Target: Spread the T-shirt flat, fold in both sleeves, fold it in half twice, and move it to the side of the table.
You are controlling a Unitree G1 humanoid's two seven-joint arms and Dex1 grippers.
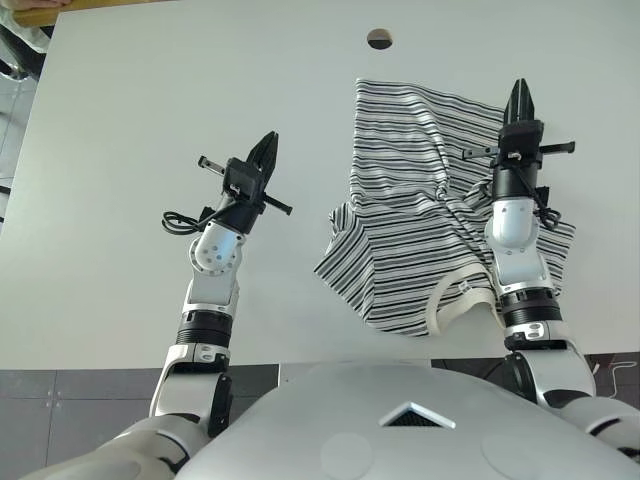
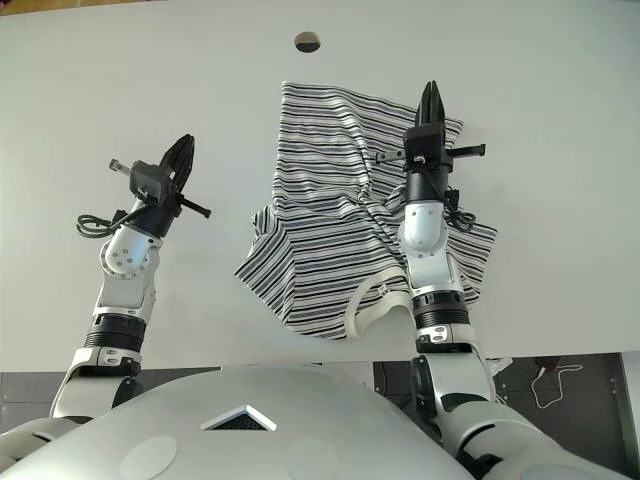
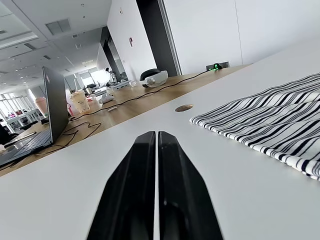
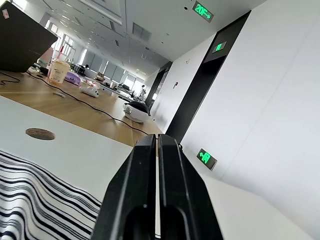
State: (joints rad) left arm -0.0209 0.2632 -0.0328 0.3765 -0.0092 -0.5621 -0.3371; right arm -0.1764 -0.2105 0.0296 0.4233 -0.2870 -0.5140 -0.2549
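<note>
A black-and-white striped T-shirt (image 1: 410,210) lies crumpled on the white table (image 1: 150,110), right of centre, its white collar (image 1: 452,300) near the front edge. My right gripper (image 1: 521,97) hovers shut over the shirt's far right part, holding nothing; its fingers (image 4: 157,150) are pressed together above the striped cloth (image 4: 30,200). My left gripper (image 1: 268,145) is shut and empty over bare table to the left of the shirt. Its closed fingers (image 3: 157,145) point toward the table's far edge.
A round cable hole (image 1: 379,39) is in the table beyond the shirt. A wooden desk (image 3: 100,112) with a laptop (image 3: 52,107) and loose items lies past the table's far edge. The left half of the table is bare.
</note>
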